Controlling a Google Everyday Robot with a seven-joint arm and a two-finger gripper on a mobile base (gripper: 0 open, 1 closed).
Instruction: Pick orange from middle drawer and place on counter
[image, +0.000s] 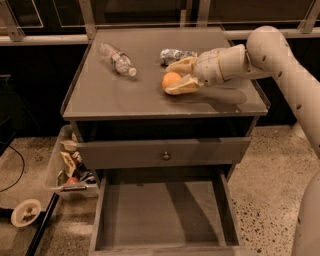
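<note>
**A:** Since the drawer (165, 215) up front stands open with a bare bottom, nothing is left to fetch there. The bin (54, 165) to its left holds mixed clutter, including a small red ball (73, 180), which is not the target.

**B:** Orange?

**A:** The orange (170, 81) is at the counter (110, 95), right of centre, by the gripper's opening fingers. The gripper comes in low from the right. Can't tell whether the fruit's weight is on the surface or just above it.

**B:** So the step is the release.

**A:** Likely. Best to finish opening slowly, then retreat right so nothing clips it. Round fruit on a glossy top will roll.

**B:** Neighbours?

**A:** A silver wad (175, 54) lies just behind the gripper. A bottle (116, 59) lies on its side further left. Both are apart from the orange.
</note>
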